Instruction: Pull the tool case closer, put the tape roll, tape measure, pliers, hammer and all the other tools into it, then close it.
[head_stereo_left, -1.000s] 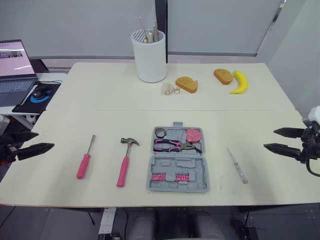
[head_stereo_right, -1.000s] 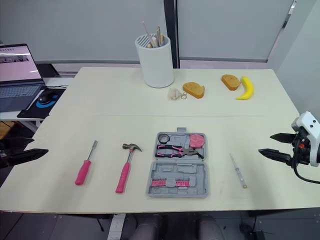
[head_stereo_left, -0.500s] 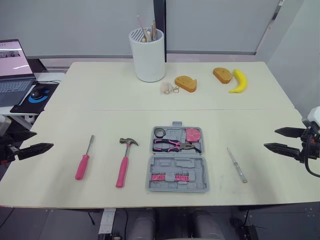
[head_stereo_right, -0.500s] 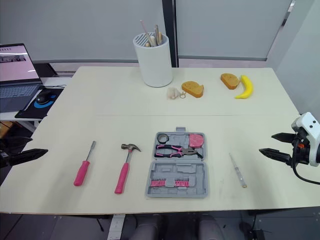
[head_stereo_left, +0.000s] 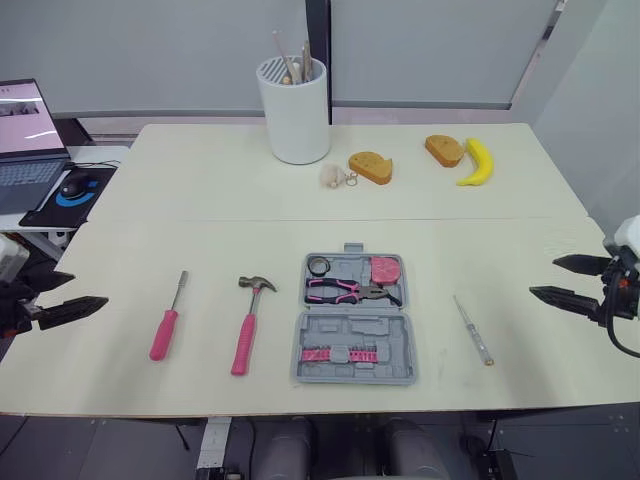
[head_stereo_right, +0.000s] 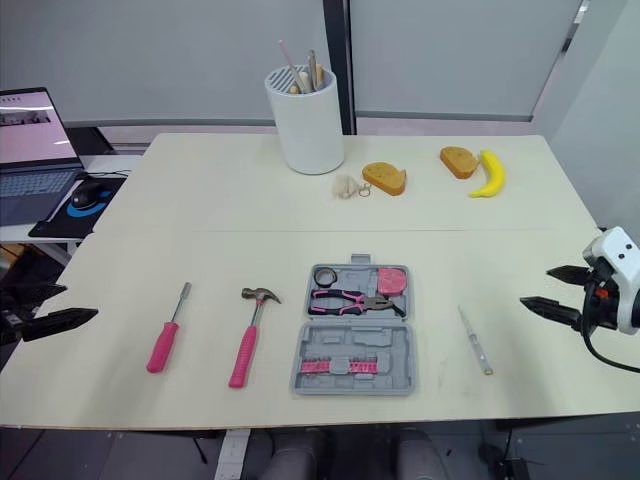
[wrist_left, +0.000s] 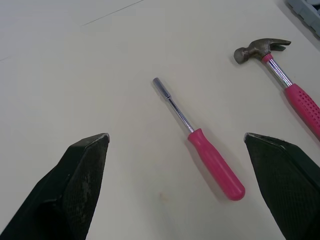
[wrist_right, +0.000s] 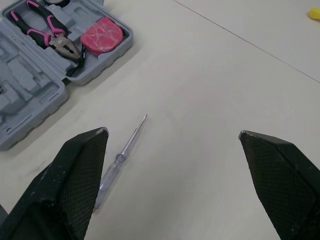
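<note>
The grey tool case (head_stereo_left: 355, 320) lies open near the table's front edge, holding the tape roll (head_stereo_left: 320, 265), pink tape measure (head_stereo_left: 386, 269), pink-handled pliers (head_stereo_left: 350, 291) and a strip of bits (head_stereo_left: 338, 355). Left of it lie the pink-handled hammer (head_stereo_left: 248, 323) and a pink-handled nut driver (head_stereo_left: 167, 318). A clear tester screwdriver (head_stereo_left: 472, 330) lies right of the case. My left gripper (head_stereo_left: 62, 297) hangs open at the table's left edge, facing the nut driver (wrist_left: 200, 142). My right gripper (head_stereo_left: 565, 281) hangs open at the right edge, facing the tester screwdriver (wrist_right: 117, 161).
A white utensil holder (head_stereo_left: 296, 108) stands at the back, with a small keyring figure (head_stereo_left: 335, 177), two bread pieces (head_stereo_left: 371, 167) and a banana (head_stereo_left: 477, 162) to its right. A laptop (head_stereo_left: 27, 135) and mouse (head_stereo_left: 74, 184) sit on a side desk at the left.
My left gripper has shifted slightly down and toward the table. The right gripper has barely moved. The tools and case lie as before.
</note>
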